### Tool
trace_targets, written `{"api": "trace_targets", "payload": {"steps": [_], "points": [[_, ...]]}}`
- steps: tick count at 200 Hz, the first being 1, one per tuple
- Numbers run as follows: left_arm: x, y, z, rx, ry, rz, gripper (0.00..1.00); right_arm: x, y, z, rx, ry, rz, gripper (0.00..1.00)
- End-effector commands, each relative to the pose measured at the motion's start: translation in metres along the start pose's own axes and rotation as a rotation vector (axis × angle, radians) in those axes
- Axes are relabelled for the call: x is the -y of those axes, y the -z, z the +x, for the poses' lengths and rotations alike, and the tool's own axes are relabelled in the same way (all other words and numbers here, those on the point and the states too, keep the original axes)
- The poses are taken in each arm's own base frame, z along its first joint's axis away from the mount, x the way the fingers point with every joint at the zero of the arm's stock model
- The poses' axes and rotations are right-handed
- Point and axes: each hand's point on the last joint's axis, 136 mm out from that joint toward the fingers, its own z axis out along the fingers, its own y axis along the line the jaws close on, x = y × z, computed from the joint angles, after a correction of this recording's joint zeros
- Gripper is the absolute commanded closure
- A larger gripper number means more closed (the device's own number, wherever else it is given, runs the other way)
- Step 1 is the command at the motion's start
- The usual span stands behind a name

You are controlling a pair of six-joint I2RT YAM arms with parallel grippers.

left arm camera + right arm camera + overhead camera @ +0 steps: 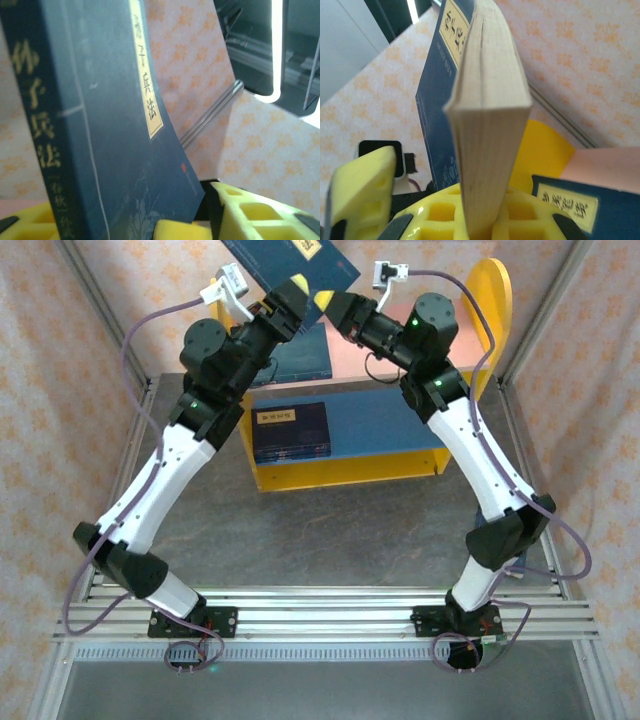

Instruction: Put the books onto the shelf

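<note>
1. The book (285, 260) hangs in the air above the shelf (492, 295), between both arms. The right jaws clench only its lower page edge, so it could pivot or slip.
2. The left jaws do not grasp it but stand loose. Pulling away while touching could drag it askew.
3. If dropped, it could strike the upper book (300, 358) or lower book (290, 430).
</note>
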Motion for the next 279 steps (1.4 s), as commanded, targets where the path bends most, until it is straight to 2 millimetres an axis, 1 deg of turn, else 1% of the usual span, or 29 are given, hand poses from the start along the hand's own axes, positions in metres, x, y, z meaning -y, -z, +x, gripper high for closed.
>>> {"api": "trace_targets", "payload": {"steps": [1,19,36,65,79,105,127,150,159,178,197,218,245,279], "points": [[0.023,0.037,-0.008,-0.054,-0.082,0.035,0.42,-0.044,0.033,-0.007,0.002,0.166,-0.063,0.98],[0.015,0.058,-0.001,-0.137,-0.105,0.005,0.4,-0.043,0.048,0.006,-0.041,0.222,-0.025,0.98],[0.015,0.077,0.002,-0.207,-0.139,-0.022,0.38,-0.04,0.063,0.017,-0.08,0.267,0.023,0.98],[0.023,0.108,0.011,-0.344,-0.191,-0.017,0.37,-0.036,0.084,0.035,-0.155,0.322,0.082,0.98],[0.032,0.121,0.013,-0.37,-0.208,0.036,0.34,-0.036,0.092,0.043,-0.185,0.345,0.093,0.98],[0.035,0.139,0.017,-0.412,-0.214,0.05,0.33,-0.035,0.104,0.056,-0.236,0.371,0.104,0.98],[0.028,0.144,0.022,-0.452,-0.211,0.024,0.32,-0.038,0.109,0.067,-0.281,0.374,0.083,0.98],[0.006,0.15,0.027,-0.489,-0.251,-0.08,0.31,-0.036,0.113,0.072,-0.295,0.381,0.091,0.98],[0.001,0.152,0.027,-0.498,-0.261,-0.101,0.31,-0.036,0.114,0.073,-0.298,0.384,0.088,0.98],[-0.008,0.152,0.031,-0.528,-0.271,-0.13,0.3,-0.043,0.116,0.079,-0.323,0.385,0.044,0.98],[-0.018,0.15,0.035,-0.56,-0.283,-0.164,0.3,-0.046,0.117,0.084,-0.349,0.388,0.014,0.98],[-0.022,0.151,0.036,-0.581,-0.299,-0.182,0.29,-0.051,0.121,0.093,-0.388,0.401,-0.027,0.99],[-0.021,0.151,0.037,-0.596,-0.309,-0.169,0.28,-0.06,0.125,0.103,-0.433,0.401,-0.096,0.99],[-0.022,0.156,0.034,-0.608,-0.336,-0.182,0.27,-0.06,0.128,0.108,-0.455,0.404,-0.096,0.99]]}}
